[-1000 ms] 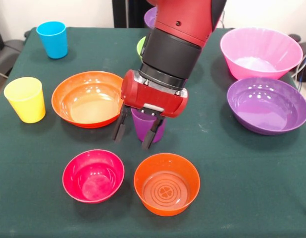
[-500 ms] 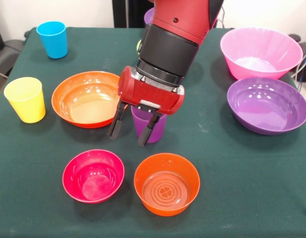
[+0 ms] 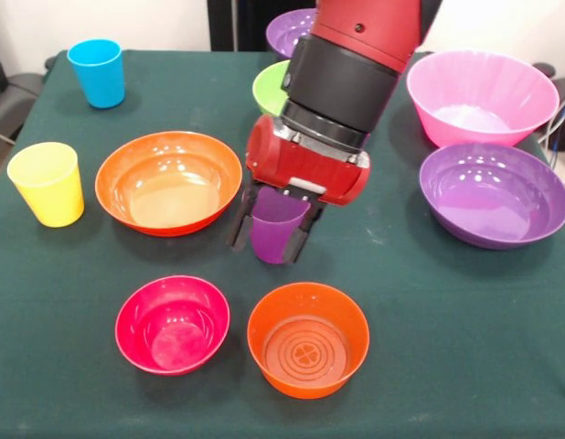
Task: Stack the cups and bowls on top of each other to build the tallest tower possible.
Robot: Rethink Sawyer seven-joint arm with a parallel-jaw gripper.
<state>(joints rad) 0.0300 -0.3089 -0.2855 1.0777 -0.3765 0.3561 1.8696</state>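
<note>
Your tool (image 3: 270, 240) has its two dark fingers (image 3: 239, 227) open in front of and above the glossy purple plastic tumbler (image 3: 275, 227), not around it; you cannot tell whether the cup's base touches the green counter (image 3: 429, 338). You have the wide orange plastic bowl (image 3: 168, 181) just to its left, the small red bowl (image 3: 172, 323) and small orange bowl (image 3: 307, 337) nearer the camera. Open cloth lies to the right, before the purple bowl (image 3: 495, 193). The yellow tumbler (image 3: 47, 183) stands near the counter's left edge.
</note>
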